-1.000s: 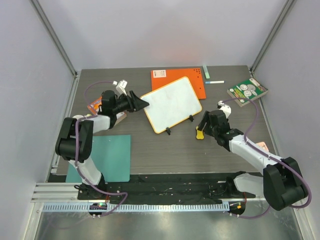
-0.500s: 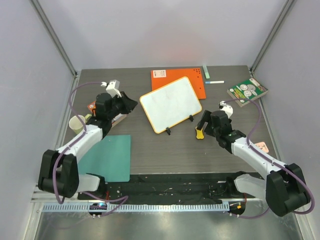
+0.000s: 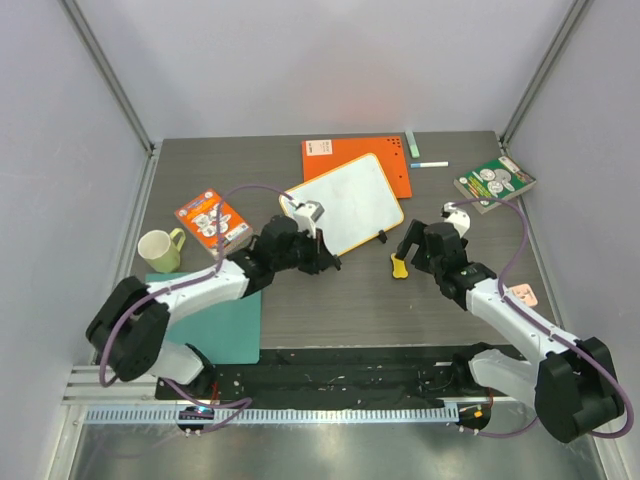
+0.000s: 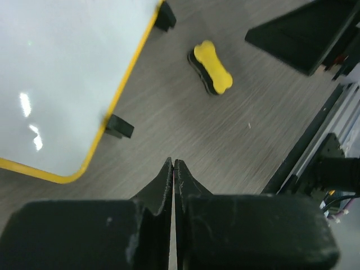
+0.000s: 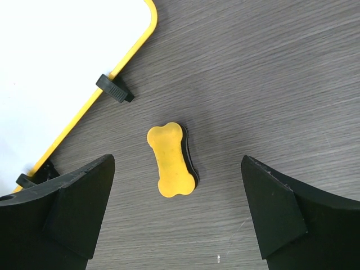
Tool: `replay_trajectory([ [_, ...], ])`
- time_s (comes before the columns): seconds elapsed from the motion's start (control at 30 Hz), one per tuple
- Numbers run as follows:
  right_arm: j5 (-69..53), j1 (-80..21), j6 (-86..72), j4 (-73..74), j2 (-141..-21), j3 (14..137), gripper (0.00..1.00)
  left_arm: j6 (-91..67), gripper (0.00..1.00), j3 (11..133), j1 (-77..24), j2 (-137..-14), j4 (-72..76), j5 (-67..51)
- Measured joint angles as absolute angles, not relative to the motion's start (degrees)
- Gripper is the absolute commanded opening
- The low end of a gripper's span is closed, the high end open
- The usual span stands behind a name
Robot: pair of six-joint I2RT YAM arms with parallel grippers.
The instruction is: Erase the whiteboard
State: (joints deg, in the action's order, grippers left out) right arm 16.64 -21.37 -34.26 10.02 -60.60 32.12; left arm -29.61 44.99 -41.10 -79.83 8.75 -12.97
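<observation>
The whiteboard (image 3: pixel 350 205) lies tilted mid-table, glossy white with a yellow rim and two black feet; it also shows in the left wrist view (image 4: pixel 62 84) and the right wrist view (image 5: pixel 56 56). Its surface looks blank. A yellow bone-shaped eraser (image 3: pixel 399 267) lies flat on the table just right of the board's near edge, as my wrist views show (image 4: pixel 212 66) (image 5: pixel 170 159). My right gripper (image 3: pixel 408 243) hovers over it, open wide, a finger on either side (image 5: pixel 177 162). My left gripper (image 3: pixel 325 262) sits by the board's near-left corner, shut with nothing in it (image 4: pixel 173 163).
An orange book (image 3: pixel 385 152) lies under the board's far edge. Right of it are a teal marker (image 3: pixel 412 143) and a pen (image 3: pixel 430 163); a green book (image 3: pixel 494 182) is at the right. A mug (image 3: pixel 158 250), a red booklet (image 3: pixel 210 218) and a teal mat (image 3: pixel 215 315) are at the left.
My left arm swung from the board's left side round to its near edge, and its gripper shut. My right gripper opened wider above the eraser.
</observation>
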Motion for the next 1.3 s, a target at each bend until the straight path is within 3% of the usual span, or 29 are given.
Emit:
replay_trajectory([
  [0.43, 18.5, -21.4, -34.3, 12.5, -59.6, 32.1, 1.0, -30.0, 0.0, 47.2, -49.3, -97.3, 9.8, -5.9],
  [0.7, 21.2, -21.4, -34.3, 13.9, -57.3, 32.1, 0.99, -29.7, 0.0, 52.0, -49.6, -98.6, 7.0, 6.7],
  [1.3, 23.3, -21.4, -34.2, 15.4, -56.2, 32.1, 1.0, -28.4, 0.0, 55.1, -49.4, -102.8, 1.5, 19.2],
])
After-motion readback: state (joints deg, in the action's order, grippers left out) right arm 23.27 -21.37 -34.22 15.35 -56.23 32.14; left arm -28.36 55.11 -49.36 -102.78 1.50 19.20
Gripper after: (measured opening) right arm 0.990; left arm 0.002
